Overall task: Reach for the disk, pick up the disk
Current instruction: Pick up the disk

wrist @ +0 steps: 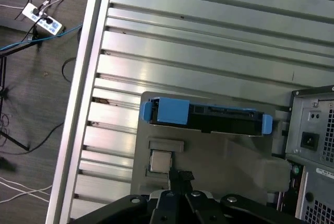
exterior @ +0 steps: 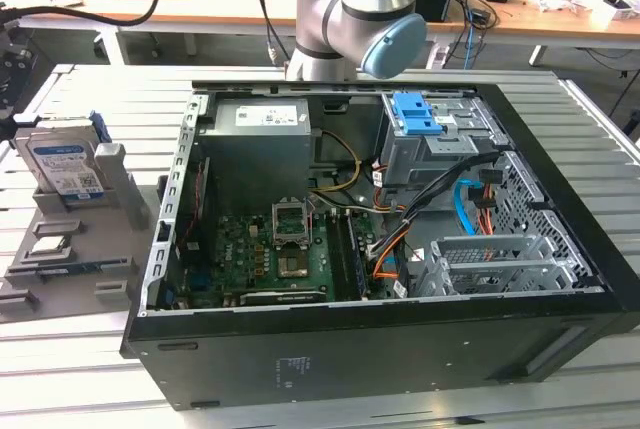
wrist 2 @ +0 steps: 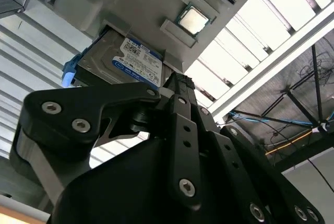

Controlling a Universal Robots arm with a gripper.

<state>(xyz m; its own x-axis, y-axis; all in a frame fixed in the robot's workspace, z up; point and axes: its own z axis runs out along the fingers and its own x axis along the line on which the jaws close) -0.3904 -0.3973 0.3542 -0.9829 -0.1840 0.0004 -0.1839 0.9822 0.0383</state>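
Gripper (wrist 2: pixel 176 81): fingers closed together, nothing held, above the grey fixture (wrist: pixel 235 156). Disk (wrist: pixel 209 121): stands on edge in the fixture's slot, just ahead of the fingertips and not touching them, blue side rail (wrist: pixel 172 110) facing the tool. Square silver chip (wrist: pixel 160 161): seated in the fixture, close beside the fingertips.

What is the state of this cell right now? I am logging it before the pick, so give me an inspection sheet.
Surface: slatted metal table, carrying a grey holder and an open computer case.
Job's things: disk stands on edge in the holder, untouched.
Clutter: square chip lying on the holder.
Grippers: gripper above the holder, apart from the disk, jaws apparently shut, holding nothing.
Cables: coloured wires inside the case.
Surroundings: desk with boxes and leads behind; robot arm beyond the case.
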